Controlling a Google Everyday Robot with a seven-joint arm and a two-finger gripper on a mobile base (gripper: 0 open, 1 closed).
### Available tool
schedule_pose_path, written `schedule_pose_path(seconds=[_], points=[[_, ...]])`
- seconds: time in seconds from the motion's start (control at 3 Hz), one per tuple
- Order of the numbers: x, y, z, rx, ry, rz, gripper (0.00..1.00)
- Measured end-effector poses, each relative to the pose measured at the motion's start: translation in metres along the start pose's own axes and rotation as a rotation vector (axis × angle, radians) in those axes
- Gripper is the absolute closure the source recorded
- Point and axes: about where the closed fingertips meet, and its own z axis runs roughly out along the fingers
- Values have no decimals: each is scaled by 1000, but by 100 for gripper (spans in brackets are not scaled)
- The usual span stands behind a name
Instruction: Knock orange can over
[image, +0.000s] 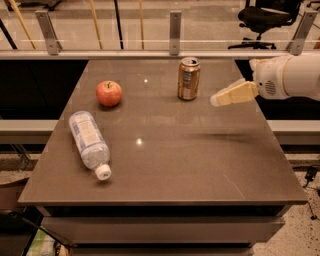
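The orange can (189, 78) stands upright on the far middle of the brown table (165, 165); it has a copper body and a silver top. My gripper (216, 100) comes in from the right on a white arm, its cream fingers pointing left. Its tip hovers above the table, just right of the can and a little nearer to me, apart from it.
A red apple (109, 93) sits at the far left of the table. A clear plastic bottle (89, 143) with a white cap lies on its side at the near left. A glass railing (172, 35) runs behind the table. An office chair (264, 19) stands at the back right.
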Motion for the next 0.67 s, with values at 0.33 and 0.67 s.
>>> schedule_pose_path(seconds=[0.33, 0.67], points=[[-8, -3, 20, -1, -55, -4, 0], [-17, -9, 39, -12, -111, -14, 0]])
